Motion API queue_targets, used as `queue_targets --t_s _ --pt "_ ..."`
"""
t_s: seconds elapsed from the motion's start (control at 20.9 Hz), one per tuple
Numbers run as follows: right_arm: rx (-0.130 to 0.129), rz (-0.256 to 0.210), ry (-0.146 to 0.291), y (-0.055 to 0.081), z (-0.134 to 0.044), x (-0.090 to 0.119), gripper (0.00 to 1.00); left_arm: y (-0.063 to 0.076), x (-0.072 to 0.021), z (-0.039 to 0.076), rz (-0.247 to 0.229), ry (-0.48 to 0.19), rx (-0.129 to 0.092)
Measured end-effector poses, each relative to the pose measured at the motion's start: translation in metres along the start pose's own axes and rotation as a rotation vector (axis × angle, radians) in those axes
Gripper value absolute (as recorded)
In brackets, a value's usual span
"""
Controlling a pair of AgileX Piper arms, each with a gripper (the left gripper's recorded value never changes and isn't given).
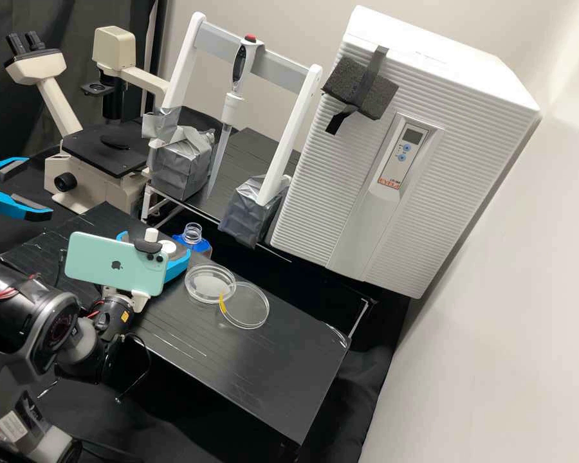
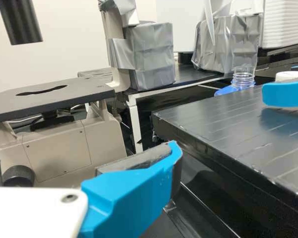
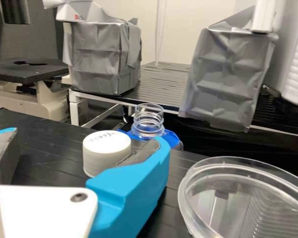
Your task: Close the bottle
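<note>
I see right claw closed, white cap between fingers; bottle uncapped just beyond. Cap lettering unreadable. Left claw wide, empty.

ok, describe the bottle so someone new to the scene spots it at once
Start at the big white ribbed cabinet; at its foot stands a grey taped block. Just in front of it, by the black bench's far edge, is the bottle: small, clear, blue-bodied, with an open threaded neck, unlike the flat petri dishes nearby.
</note>
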Motion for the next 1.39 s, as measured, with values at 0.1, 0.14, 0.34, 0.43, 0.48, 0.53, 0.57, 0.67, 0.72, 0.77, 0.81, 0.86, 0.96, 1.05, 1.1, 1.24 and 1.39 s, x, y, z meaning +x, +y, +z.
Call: queue_targets --t_s 0.1,0.14,0.34,0.43,0.48,0.53,0.57,0.67,0.72,0.77,0.81,0.86,0.96,1.05,1.1,1.24,1.39 --pt "0.001 0.002 -0.002 0.0005 0.0006 -0.0001 0.0 0.0 0.0 0.0 0.0 0.0 0.0" --pt "0.001 0.005 -0.005 0.0011 0.0012 -0.0002 0.0 0.0 0.0 0.0 0.0 0.0 0.0" --pt "-0.004 0.001 -0.003 0.0011 0.0013 -0.0003 0.0 0.0 0.0 0.0 0.0 0.0 0.0" --pt "0.001 0.002 -0.004 0.0013 0.0016 -0.0003 0.0 0.0 0.0 0.0 0.0 0.0 0.0" --pt "0.008 0.002 -0.004 0.0015 0.0018 -0.0004 0.0 0.0 0.0 0.0 0.0 0.0 0.0" --pt "0.022 0.006 -0.008 0.0022 0.0026 -0.0005 0.0 0.0 0.0 0.0 0.0 0.0 0.0" --pt "0.031 0.008 -0.01 0.0027 0.0032 -0.0006 0.0 0.0 0.0 0.0 0.0 0.0 0.0" --pt "0.041 0.01 -0.013 0.0034 0.004 -0.0008 0.0 0.0 0.0 0.0 0.0 0.0 0.0" --pt "0.041 0.01 -0.013 0.0034 0.0039 -0.0008 0.0 0.0 0.0 0.0 0.0 0.0 0.0" --pt "0.041 0.012 -0.015 0.0037 0.0043 -0.0008 0.0 -0.0001 0.0001 0.0004 0.0 -0.002 0.0" --pt "0.042 0.013 -0.016 0.004 0.0046 -0.0009 0.0 -0.0001 0.0001 0.0004 0.0 -0.002 0.0" --pt "0.044 0.015 -0.018 0.0043 0.0049 -0.001 0.0 -0.0001 0.0003 0.0008 -0.001 -0.004 0.0" --pt "0.044 0.015 -0.018 0.0043 0.0049 -0.001 0.0 -0.0001 0.0003 0.0008 -0.001 -0.004 0.0" --pt "0.043 0.016 -0.02 0.0047 0.0053 -0.001 0.0 -0.0001 0.0003 0.0008 -0.001 -0.004 0.0" --pt "0.043 0.018 -0.022 0.0051 0.0058 -0.0011 0.0 -0.0001 0.0003 0.0008 -0.001 -0.004 0.0" --pt "0.044 0.021 -0.025 0.0056 0.0064 -0.0013 0.0 -0.0001 0.0003 0.0008 -0.001 -0.004 0.0" --pt "0.044 0.021 -0.025 0.0056 0.0064 -0.0013 0.0 -0.0002 0.0005 0.0016 -0.001 -0.008 0.0"
